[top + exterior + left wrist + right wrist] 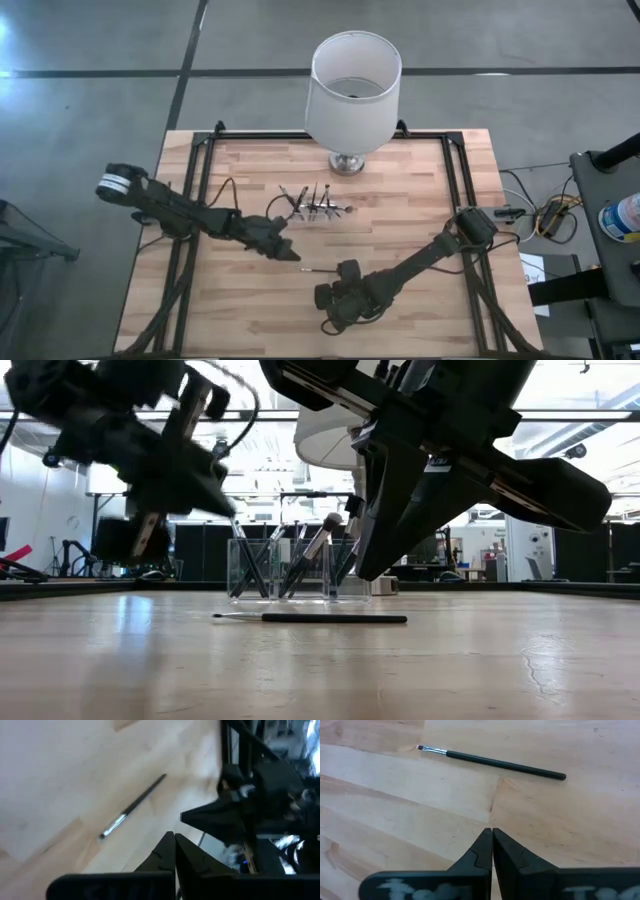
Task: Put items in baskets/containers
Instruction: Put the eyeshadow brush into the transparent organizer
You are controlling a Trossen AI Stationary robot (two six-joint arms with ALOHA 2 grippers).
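Over the wooden desk (250, 320), the left hand (290, 253) hangs with its fingers pressed together and empty, a little short of the clear holder (298, 568). That holder, in front of the lampshade (352, 85), already carries most of the brushes (315, 203), standing up at angles in its compartments. So the job looks nearly finished. One brush (491, 763) is left lying flat on the desk, nearer the front edge than the holder, between the two hands. The right hand (335, 297) hovers just beside it, fingers closed together, gripping nothing. Picking up that last brush and dropping it into the holder seems to be what is left.
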